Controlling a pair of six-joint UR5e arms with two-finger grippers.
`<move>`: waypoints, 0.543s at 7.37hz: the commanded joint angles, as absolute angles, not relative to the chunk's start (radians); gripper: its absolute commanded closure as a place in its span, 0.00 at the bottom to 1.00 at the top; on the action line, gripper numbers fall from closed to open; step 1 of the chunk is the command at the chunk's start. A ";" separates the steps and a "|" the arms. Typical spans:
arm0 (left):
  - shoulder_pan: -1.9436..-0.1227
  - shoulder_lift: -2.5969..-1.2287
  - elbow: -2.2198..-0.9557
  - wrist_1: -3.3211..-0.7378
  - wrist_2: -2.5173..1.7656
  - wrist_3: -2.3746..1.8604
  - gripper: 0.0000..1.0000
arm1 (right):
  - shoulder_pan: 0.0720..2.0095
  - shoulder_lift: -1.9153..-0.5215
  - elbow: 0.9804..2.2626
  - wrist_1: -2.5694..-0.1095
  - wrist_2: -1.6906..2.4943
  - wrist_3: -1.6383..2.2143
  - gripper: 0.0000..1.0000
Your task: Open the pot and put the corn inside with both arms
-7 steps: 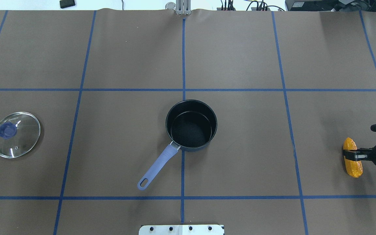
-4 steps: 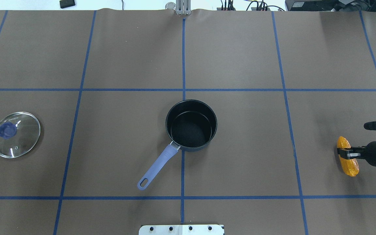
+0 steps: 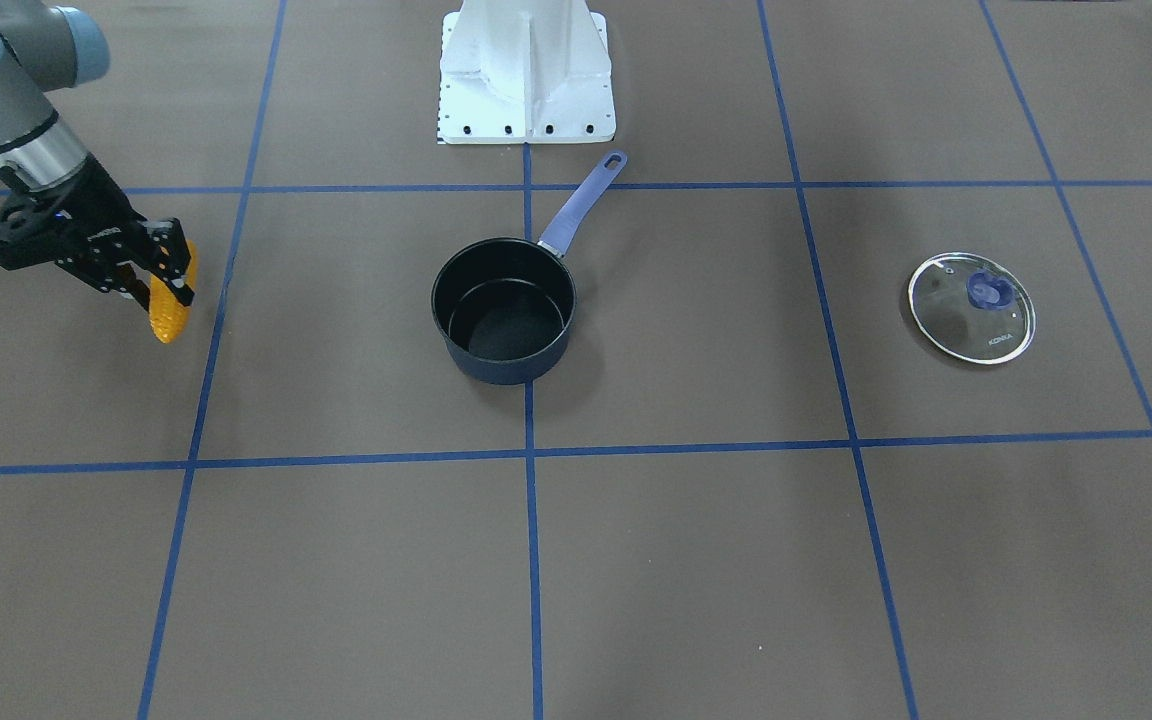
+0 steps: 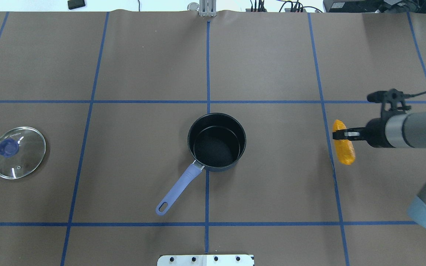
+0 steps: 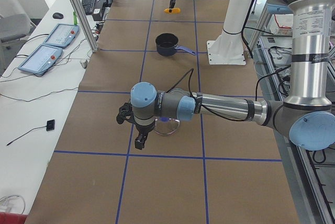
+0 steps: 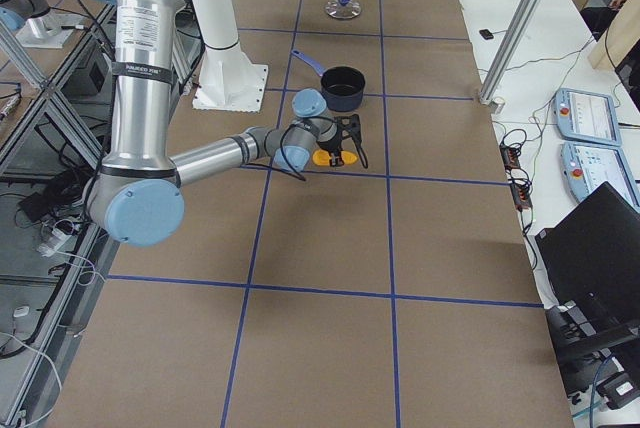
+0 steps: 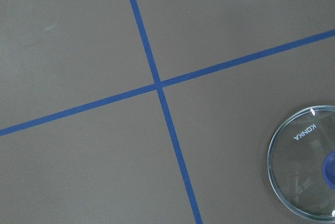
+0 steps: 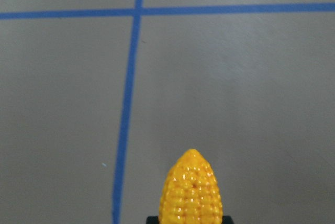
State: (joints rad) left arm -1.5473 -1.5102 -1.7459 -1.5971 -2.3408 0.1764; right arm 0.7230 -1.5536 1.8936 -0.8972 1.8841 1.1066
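Observation:
The orange-yellow corn (image 4: 346, 153) hangs in my right gripper (image 4: 340, 134), which is shut on it above the table, right of the pot. In the front view the same gripper (image 3: 168, 268) holds the corn (image 3: 168, 315) clear of the surface. The right wrist view shows the corn's tip (image 8: 192, 192). The dark pot (image 4: 216, 142) with a lilac handle (image 4: 178, 190) stands open and empty at the centre. Its glass lid (image 4: 17, 152) lies flat at the far left. My left gripper (image 5: 140, 141) shows only in the exterior left view, beside the lid (image 5: 167, 126); I cannot tell whether it is open or shut.
Brown table cover with a blue tape grid. The robot's white base plate (image 3: 526, 70) stands in front of the pot handle. The left wrist view shows the lid (image 7: 309, 166) at its lower right edge and a tape crossing.
My right gripper has carried the corn up off the table and leftward toward the pot. The pot and lid have not moved.

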 commanded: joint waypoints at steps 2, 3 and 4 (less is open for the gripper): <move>-1.545 -1.511 -1.740 -1.597 -2.341 0.176 0.01 | 0.659 -1.076 1.859 -1.296 1.832 1.274 1.00; -1.545 -1.511 -1.738 -1.597 -2.341 0.176 0.01 | 0.602 -0.981 1.795 -1.296 1.739 1.322 1.00; -1.545 -1.511 -1.738 -1.597 -2.341 0.176 0.01 | 0.559 -0.910 1.736 -1.295 1.694 1.365 1.00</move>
